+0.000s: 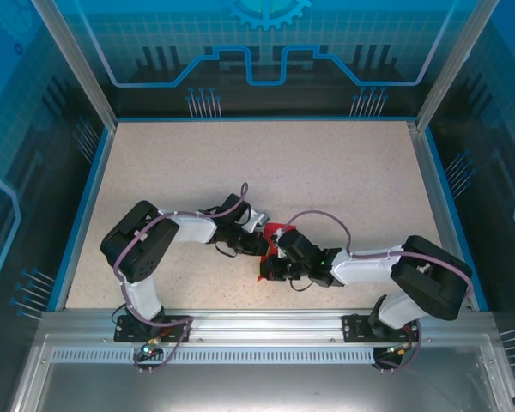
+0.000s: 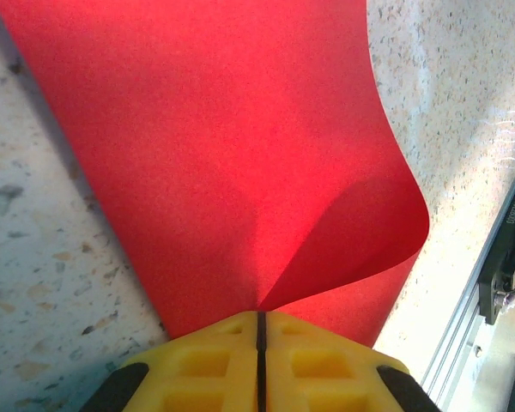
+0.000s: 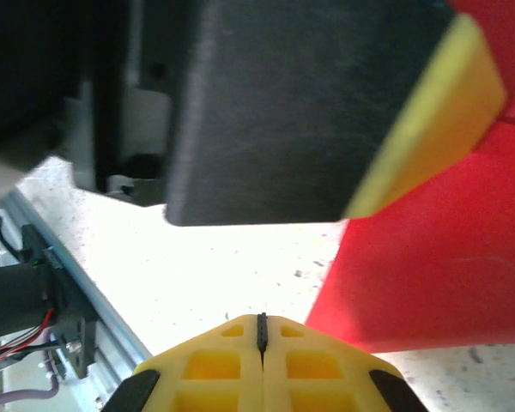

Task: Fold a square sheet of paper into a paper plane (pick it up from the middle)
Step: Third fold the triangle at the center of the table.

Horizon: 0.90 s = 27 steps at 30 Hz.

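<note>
Left arm [image 1: 167,233] and right arm [image 1: 382,264] bent inward, left gripper [image 2: 261,314] pinched closed, right gripper [image 3: 261,319] closed

Enclosed robot test cell.
Around left pincer [image 1: 266,244]: blue printed panels [image 1: 266,51] beyond, speckled counter [image 1: 343,172] beneath, aluminium rail [image 1: 266,321] behind.

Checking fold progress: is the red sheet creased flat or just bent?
Just bent: the red sheet curls over in a soft loop by the left pincer; no sharp crease shows.

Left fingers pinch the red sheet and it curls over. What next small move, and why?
Probably slide the right gripper, fingers shut on nothing, onto the square sheet of paper to press the curl flat: the left gripper pinches one edge, and the sheet arches over in a soft, uncreased bend.
</note>
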### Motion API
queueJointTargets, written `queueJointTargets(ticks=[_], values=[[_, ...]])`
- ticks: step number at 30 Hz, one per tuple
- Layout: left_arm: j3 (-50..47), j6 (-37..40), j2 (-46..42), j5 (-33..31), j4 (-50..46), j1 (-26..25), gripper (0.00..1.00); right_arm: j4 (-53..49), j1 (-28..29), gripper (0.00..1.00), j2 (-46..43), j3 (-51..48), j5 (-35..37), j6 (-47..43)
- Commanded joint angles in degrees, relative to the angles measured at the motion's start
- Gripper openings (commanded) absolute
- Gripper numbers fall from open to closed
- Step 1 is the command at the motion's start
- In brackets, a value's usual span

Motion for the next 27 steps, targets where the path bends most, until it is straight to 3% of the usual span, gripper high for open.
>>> queueJointTargets(ticks=[1, 11, 20, 27], values=[[-1.4, 1.3, 3.2, -2.4, -3.5, -0.7, 0.10, 1.4, 1.8, 0.03, 2.3, 1.0, -1.4, -0.5], [-1.2, 1.6, 3.0, -2.6, -4.0, -0.8, 0.10, 2.9, 2.2, 0.02, 8.3, -0.5, -0.8, 2.4], [-1.2, 1.8, 2.7, -2.6, -4.2, -0.7, 0.10, -0.7, -2.0, 0.05, -2.8, -1.5, -0.3, -0.4], [-0.6, 2.0, 3.1, -2.5, -4.7, -0.7, 0.10, 7.5, -5.7, 0.05, -0.1, -4.8, -3.7, 1.0]])
